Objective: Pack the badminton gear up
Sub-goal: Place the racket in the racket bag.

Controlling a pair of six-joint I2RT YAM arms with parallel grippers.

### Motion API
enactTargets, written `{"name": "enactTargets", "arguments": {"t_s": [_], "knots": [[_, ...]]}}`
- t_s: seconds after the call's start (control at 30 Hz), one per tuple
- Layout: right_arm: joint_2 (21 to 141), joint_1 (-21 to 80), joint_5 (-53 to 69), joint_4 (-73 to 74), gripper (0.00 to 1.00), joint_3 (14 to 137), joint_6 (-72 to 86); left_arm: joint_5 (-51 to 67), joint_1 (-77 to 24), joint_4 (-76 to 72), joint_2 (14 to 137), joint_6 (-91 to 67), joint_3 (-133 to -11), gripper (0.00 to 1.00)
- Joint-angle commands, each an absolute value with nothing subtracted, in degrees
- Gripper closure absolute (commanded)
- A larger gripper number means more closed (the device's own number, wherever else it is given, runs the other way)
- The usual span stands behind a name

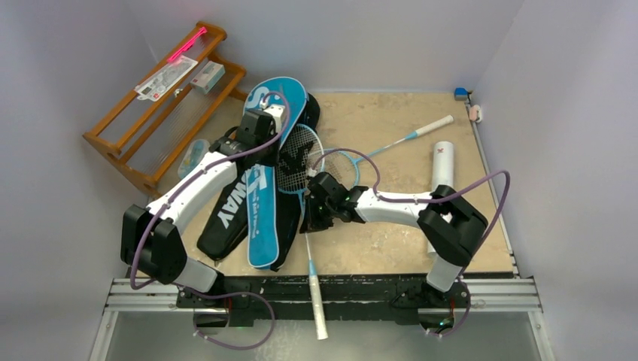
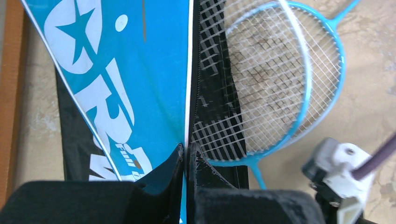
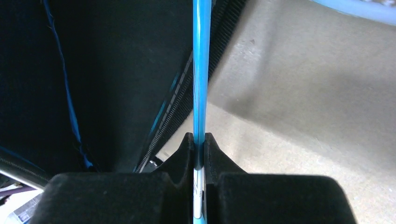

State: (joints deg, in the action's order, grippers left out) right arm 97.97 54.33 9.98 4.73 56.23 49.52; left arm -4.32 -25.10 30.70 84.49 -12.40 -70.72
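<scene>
Clearly, left pincer (image 2: 186,156) pinches the blue cover (image 2: 140,70); black cover (image 1: 226,218) reads "WAY".

Left arm (image 1: 197,183) rises from its bent elbow at the lower left and runs up and to the right, its wrist tipped downward. The left gripper (image 2: 186,151) is pinched tight, with the black fingers (image 2: 161,170) pressed together on the white-piped edge of the blue "SPORT" cover (image 2: 116,70). Right arm (image 1: 399,204) folds at its elbow on the right and stretches leftward, low and nearly level. The right gripper (image 3: 199,140) points down, its fingers (image 3: 180,156) clamped on the thin shaft of the light-blue racket (image 3: 201,70). In the overhead view the two wrists sit near each other but do not touch, the left one farther from the bases.
</scene>
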Motion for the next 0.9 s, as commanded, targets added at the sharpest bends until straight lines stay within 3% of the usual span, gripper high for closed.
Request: {"name": "enactTargets", "arguments": {"t_s": [0.0, 0.33, 0.6, 0.87], "knots": [[98.9, 54.2, 13.9, 2.8, 1.00, 61.8, 44.0, 1.4, -25.9, 27.2, 82.2, -10.1, -71.2, 1.00], [101.6, 43.1, 28.0, -7.2, 1.00, 60.9, 46.0, 6.3, -28.0, 27.6, 82.5, -8.0, -71.3, 1.00], [108.6, 39.6, 29.3, -2.8, 1.00, 72.2, 45.8, 11.4, -29.6, 28.7, 83.7, -6.7, -71.9, 1.00], [110.6, 35.8, 28.1, -4.1, 1.00, 75.8, 47.5, 15.4, -30.0, 29.7, 81.2, -5.7, -72.1, 1.00]]}}
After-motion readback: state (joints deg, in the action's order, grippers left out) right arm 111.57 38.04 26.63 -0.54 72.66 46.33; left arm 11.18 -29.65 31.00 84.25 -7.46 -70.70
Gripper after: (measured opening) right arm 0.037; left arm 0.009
